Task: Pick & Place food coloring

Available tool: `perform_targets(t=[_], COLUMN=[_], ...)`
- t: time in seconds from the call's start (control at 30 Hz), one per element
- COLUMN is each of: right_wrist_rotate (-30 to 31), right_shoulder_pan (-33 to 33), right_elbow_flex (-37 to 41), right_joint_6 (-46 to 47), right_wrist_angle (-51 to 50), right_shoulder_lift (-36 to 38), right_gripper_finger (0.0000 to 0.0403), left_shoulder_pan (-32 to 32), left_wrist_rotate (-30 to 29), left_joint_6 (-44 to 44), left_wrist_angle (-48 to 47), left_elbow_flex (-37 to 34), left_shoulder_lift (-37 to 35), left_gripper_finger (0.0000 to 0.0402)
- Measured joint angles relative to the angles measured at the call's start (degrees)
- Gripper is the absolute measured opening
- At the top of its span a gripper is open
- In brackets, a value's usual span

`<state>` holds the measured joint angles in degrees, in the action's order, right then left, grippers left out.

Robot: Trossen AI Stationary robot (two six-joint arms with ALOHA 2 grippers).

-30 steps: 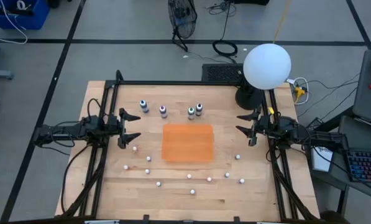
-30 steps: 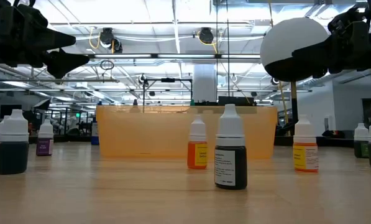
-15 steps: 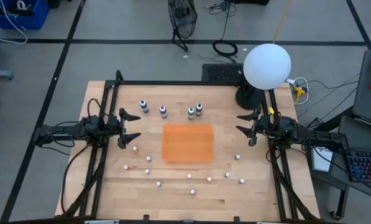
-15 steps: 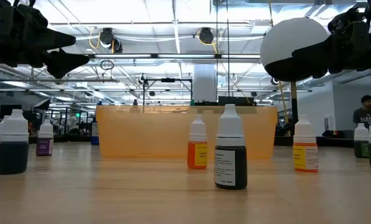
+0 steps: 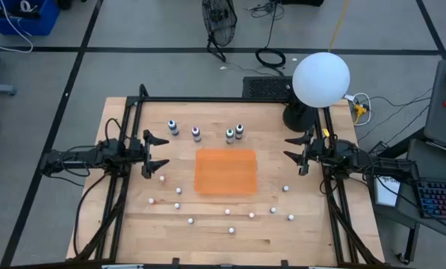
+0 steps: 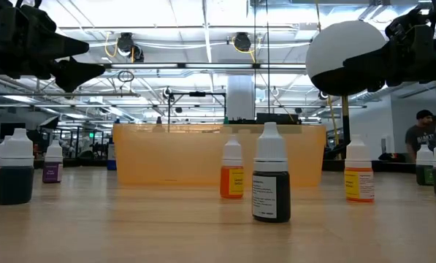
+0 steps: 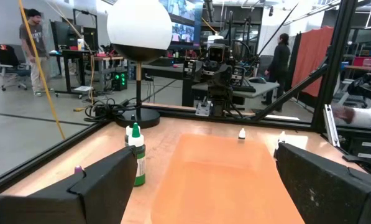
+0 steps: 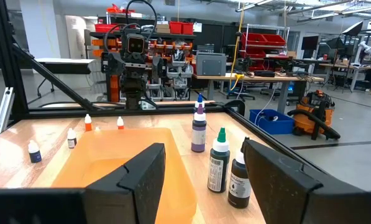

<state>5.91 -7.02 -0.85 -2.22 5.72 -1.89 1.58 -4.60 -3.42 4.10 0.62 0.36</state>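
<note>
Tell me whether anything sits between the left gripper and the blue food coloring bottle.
Nothing visible does. The left gripper hangs open at the table's left side, and only bare wood lies between it and the blue bottle, the left end of the back row. The orange tray sits off that line.

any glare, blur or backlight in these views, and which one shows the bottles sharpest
Low view: ceiling lights backlight the scene, so both arms read as silhouettes; the near black bottle is sharp. Right wrist view: the right gripper is soft and dark up close, while the purple bottle is clear. Left wrist view: the foreground is blurred. High view: even light, bottles tiny, orange tray plain.
</note>
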Motion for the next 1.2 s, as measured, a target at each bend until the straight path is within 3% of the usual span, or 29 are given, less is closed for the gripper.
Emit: perform_targets(t=[0.87, 0.93, 1.1, 1.2], right_wrist_rotate=[0.0, -0.2, -4.6, -2.5], right_shoulder_pan=[0.0, 0.0, 0.0, 0.0], right_elbow_flex=[0.0, 0.0, 0.0, 0.0], right_joint_6=[0.4, 4.5, 30.6, 34.7], right_wrist_angle=[0.1, 0.0, -0.1, 0.0], right_shoulder_lift=[0.0, 0.0, 0.0, 0.0], right_gripper_finger=[0.0208, 0.0208, 0.0208, 0.0208], left_shoulder_pan=[0.0, 0.0, 0.0, 0.0], left_wrist_rotate=[0.0, 0.0, 0.0, 0.0], left_joint_6=[0.0, 0.0, 0.0, 0.0], left_wrist_angle=[0.0, 0.0, 0.0, 0.0], left_elbow_flex=[0.0, 0.0, 0.0, 0.0], left_shoulder_lift=[0.0, 0.0, 0.0, 0.0], left_gripper_finger=[0.0379, 0.0379, 0.0379, 0.0379])
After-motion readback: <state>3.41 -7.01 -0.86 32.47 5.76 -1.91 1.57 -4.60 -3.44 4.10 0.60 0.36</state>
